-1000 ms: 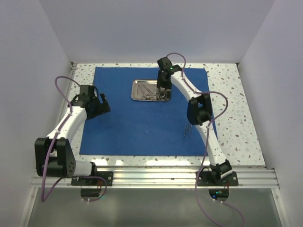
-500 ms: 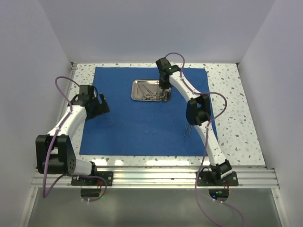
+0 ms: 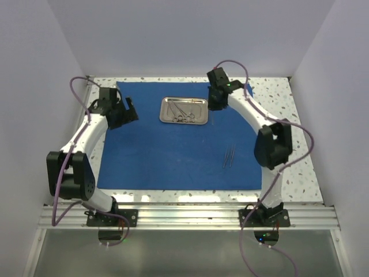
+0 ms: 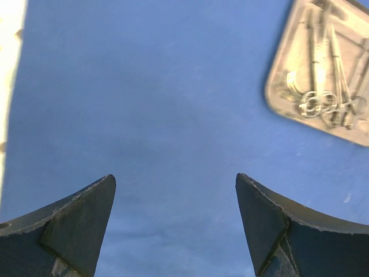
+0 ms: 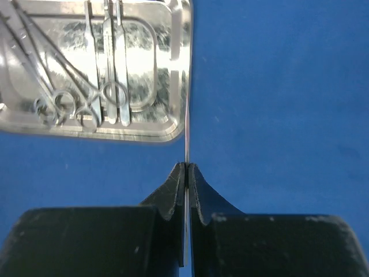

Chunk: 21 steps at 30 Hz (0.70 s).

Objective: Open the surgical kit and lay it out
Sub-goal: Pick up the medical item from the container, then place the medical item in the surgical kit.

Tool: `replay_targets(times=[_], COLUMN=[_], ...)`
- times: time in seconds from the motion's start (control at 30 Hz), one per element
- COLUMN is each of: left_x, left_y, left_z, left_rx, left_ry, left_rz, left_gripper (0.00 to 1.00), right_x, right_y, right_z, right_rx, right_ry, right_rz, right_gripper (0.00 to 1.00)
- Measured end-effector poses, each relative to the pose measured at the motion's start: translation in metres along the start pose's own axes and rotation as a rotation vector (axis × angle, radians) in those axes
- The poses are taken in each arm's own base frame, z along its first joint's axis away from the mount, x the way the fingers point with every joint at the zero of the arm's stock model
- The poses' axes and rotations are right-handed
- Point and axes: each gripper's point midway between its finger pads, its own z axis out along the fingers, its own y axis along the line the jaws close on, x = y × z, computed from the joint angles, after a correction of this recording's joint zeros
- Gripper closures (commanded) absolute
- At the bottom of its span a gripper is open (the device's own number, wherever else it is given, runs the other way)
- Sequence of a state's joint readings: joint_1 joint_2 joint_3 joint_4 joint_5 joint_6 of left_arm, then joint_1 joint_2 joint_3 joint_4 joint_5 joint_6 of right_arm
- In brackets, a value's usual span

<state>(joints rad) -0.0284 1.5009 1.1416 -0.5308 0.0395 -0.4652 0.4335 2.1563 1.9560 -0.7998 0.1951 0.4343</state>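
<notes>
The royal-blue cloth wrap (image 3: 173, 150) lies spread flat on the table. On its far middle sits the steel tray (image 3: 164, 112), holding ring-handled scissors and forceps (image 5: 63, 86). Some thin instruments lie on the cloth to the right. Just right of the tray, my right gripper (image 3: 214, 106) is shut on a thin silver instrument (image 5: 187, 115). I see that instrument edge-on, sticking out past the fingertips beside the tray rim (image 5: 180, 86). Over the cloth's far left part, my left gripper (image 3: 124, 112) stands wide open, nothing between its fingers (image 4: 86, 208).
Speckled tabletop (image 3: 288, 150) shows around the cloth, with white walls on three sides. An aluminium rail (image 3: 184, 214) with the arm bases runs along the near edge. The cloth's far right corner (image 3: 248, 89) is slightly turned up.
My right gripper shut on the thin instrument over the tray and carried it right, off the tray's right edge. My left arm swung toward the far left of the cloth, still open.
</notes>
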Motion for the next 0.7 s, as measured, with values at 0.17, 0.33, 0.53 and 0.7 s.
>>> replay_targets(times=[0.17, 0.33, 0.53, 0.7], left_x=[-0.010, -0.015, -0.030, -0.039], left_y=[-0.041, -0.091, -0.145, -0.184], left_z=[0.024, 0.059, 0.095, 0.119], left_rx=[0.052, 0.097, 0.139, 0.168], left_ry=[0.025, 0.057, 0.064, 0.063], left_rz=[0.037, 0.071, 0.072, 0.066], left_gripper=[0.13, 0.14, 0.15, 0.17], right_x=[0.015, 0.077, 0.146, 0.153], right_y=[-0.039, -0.073, -0.098, -0.105], right_z=[-0.093, -0.119, -0.096, -0.096], right_rx=[-0.016, 0.003, 0.072, 0.105], right_ry=[-0.114, -0.085, 0.063, 0.078], right_rz=[0.025, 0.033, 0.023, 0.036], right_gripper=[1.00, 1.00, 0.87, 0.07])
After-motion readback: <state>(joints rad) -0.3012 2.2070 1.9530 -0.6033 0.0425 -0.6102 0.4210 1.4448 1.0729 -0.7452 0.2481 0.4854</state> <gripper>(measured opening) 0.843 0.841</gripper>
